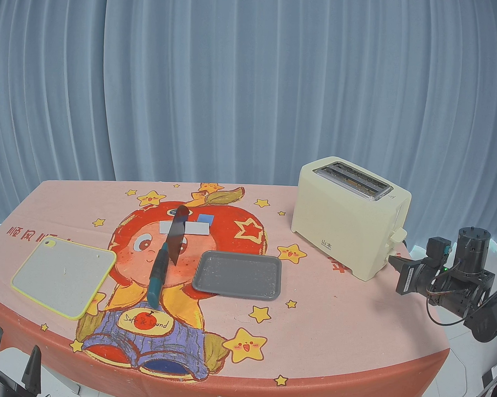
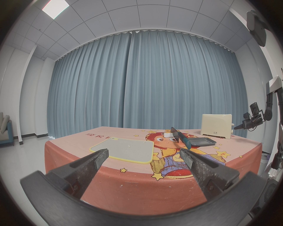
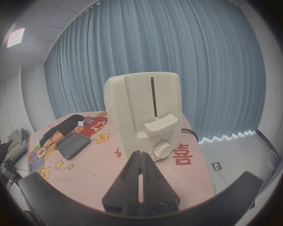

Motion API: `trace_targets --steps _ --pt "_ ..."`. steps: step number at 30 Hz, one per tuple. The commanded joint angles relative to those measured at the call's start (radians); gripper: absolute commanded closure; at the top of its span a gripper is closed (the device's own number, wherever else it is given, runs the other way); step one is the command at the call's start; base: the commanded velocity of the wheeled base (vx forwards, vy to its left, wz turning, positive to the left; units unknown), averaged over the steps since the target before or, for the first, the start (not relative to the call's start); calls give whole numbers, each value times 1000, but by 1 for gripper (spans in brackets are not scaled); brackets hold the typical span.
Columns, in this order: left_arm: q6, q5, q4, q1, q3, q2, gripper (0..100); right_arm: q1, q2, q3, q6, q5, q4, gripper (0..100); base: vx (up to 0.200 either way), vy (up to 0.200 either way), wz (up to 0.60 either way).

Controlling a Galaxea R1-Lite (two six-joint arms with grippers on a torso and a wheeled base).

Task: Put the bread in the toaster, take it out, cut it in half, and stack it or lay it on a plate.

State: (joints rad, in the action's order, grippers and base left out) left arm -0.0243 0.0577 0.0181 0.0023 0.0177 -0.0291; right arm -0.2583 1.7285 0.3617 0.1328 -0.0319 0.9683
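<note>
The right gripper [image 3: 141, 153], fingers pressed together, sits at the end of the toaster [image 3: 141, 103], with the lever [image 3: 161, 123] just above its tips. The left gripper [image 2: 144, 153], fingers spread, hangs well apart from both.

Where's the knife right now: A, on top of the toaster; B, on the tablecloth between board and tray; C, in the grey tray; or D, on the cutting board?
B: the knife sits on the tablecloth, with the cutting board on one side and the grey tray on the other.
</note>
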Motion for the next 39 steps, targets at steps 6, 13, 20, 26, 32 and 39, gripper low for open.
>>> trace_targets --steps 6,13,20,26,32,39 --pt "0 1 0 1 -18 0 0 16 32 16 1 -2 10 100 0 0 0" --pt "0 1 0 1 -18 0 0 17 36 20 1 0 10 100 0 0 0" --pt "0 1 0 1 -18 0 0 21 36 25 1 0 4 100 0 0 0" --pt "0 1 0 -1 -18 0 0 21 39 26 5 0 3 100 0 0 0" --pt "0 1 0 1 -18 0 0 34 39 36 5 0 3 100 0 0 0" --pt "0 1 0 1 -18 0 0 34 60 37 7 0 10 100 0 0 0"
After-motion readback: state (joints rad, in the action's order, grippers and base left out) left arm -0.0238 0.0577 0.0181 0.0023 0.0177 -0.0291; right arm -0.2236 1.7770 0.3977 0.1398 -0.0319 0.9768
